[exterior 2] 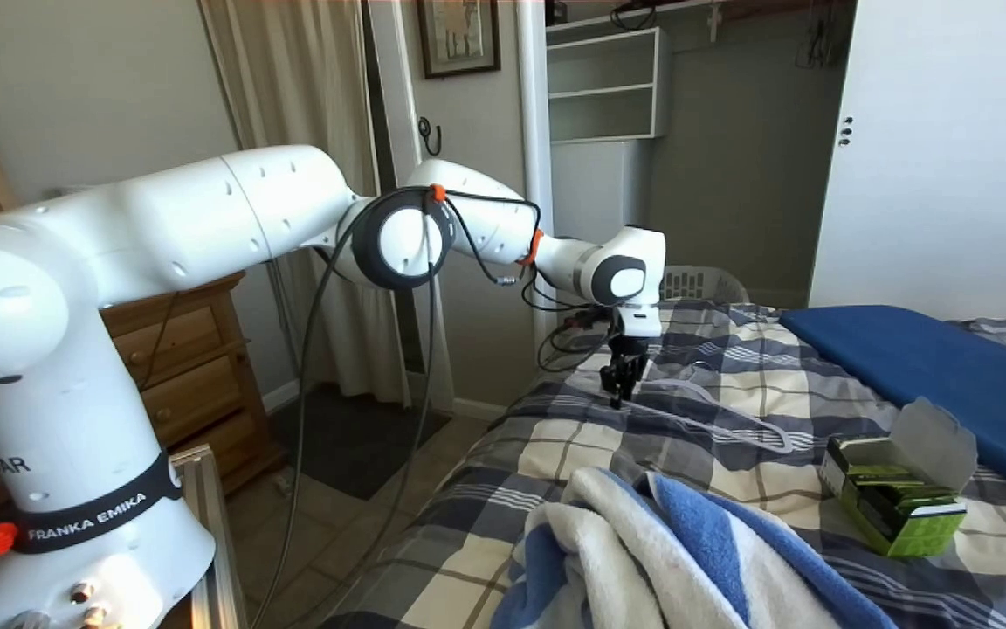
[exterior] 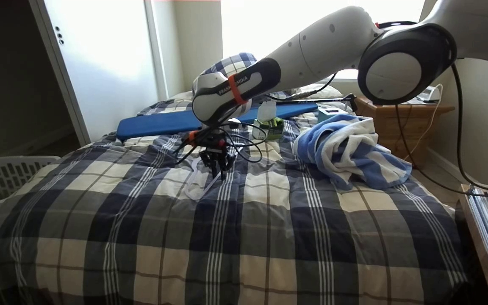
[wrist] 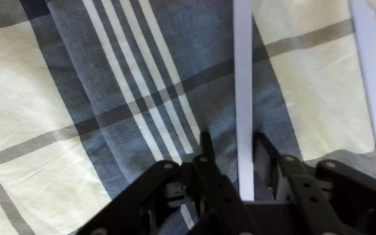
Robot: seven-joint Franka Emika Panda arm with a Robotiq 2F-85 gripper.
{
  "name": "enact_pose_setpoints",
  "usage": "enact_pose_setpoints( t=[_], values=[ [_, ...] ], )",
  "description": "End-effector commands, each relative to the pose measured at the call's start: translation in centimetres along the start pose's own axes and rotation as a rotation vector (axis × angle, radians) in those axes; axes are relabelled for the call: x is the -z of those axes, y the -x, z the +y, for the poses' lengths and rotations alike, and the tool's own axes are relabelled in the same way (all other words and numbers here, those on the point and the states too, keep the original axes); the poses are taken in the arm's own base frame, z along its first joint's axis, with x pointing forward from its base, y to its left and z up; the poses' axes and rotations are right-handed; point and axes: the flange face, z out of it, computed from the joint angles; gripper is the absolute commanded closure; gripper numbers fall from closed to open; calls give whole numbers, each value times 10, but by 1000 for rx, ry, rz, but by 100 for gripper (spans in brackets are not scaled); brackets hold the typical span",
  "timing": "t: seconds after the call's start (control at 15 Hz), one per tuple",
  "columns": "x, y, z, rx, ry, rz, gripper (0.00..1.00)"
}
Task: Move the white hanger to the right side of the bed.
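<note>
the plaid bed [exterior: 265, 237] serves as worktop; the white hanger [wrist: 244, 98] lies flat on it, likely light, stiff and slightly slick (thin plastic, i'd guess), so pinch a straight side. the fingers [wrist: 266, 148] stand parted astride one such side, not gripping it.

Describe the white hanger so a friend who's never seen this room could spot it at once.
Find the big plaid-covered bed, then the robot's black hand pointing down over it. The white hanger lies there on the bed, one rod within the open hand. Its thin rods form an open outline, unlike the solid blue board and crumpled striped towel.
</note>
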Motion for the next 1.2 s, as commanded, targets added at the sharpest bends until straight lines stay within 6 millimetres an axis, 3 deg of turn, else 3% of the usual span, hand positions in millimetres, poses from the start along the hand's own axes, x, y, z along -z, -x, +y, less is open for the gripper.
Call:
enact_pose_setpoints(
  t=[0.0, 0.13, 0.53, 1.13],
  values=[
    [2, -3, 5, 37, 53, 31, 93],
    [1, -11, 9, 54, 66, 53, 100],
    [-13, -57, 28, 54, 48, 63, 97],
    [-17, -128, 94, 224, 64, 56, 97]
  ],
)
